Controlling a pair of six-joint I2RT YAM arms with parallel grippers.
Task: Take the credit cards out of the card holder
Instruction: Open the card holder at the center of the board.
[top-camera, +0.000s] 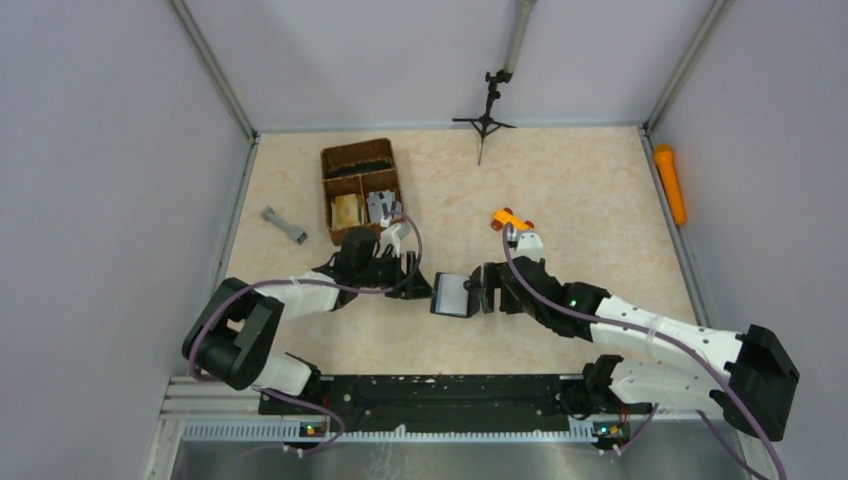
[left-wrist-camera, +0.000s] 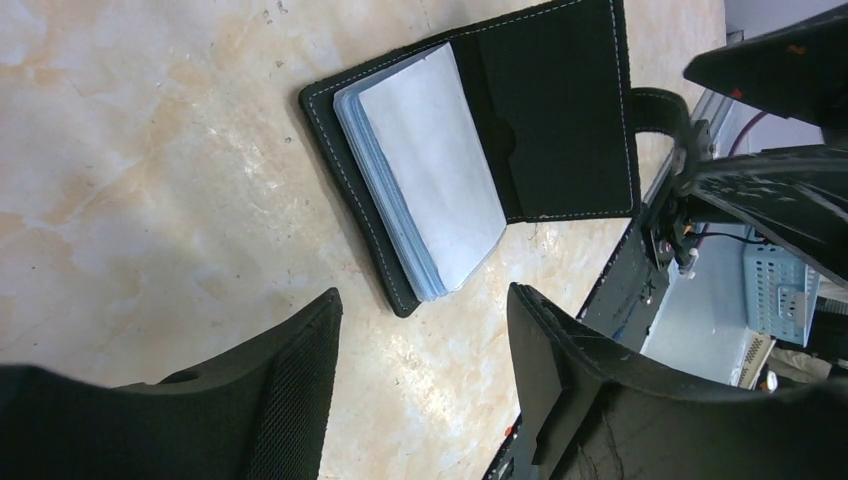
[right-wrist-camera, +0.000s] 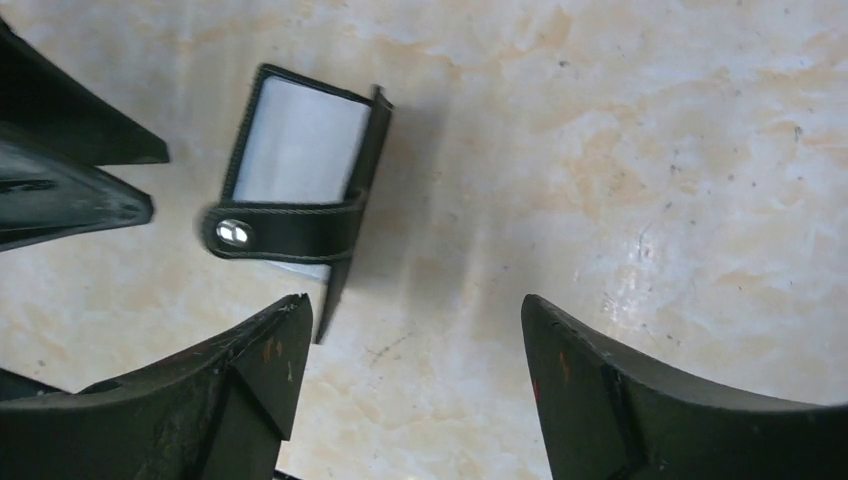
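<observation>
While open, card holder (top-camera: 455, 295) between left jaws and right jaws.

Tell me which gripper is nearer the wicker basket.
Left. The left gripper lies just off the near right corner of the wicker basket. The right gripper is farther to the right, on the other side of the open card holder.

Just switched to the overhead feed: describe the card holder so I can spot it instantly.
On the marbled table, look front centre, between the left end effector and right end effector. The card holder lies open there, a pale shiny stack inside, snap strap on one edge. Unlike the brown wicker basket and orange toy car farther back, it is flat and black.
</observation>
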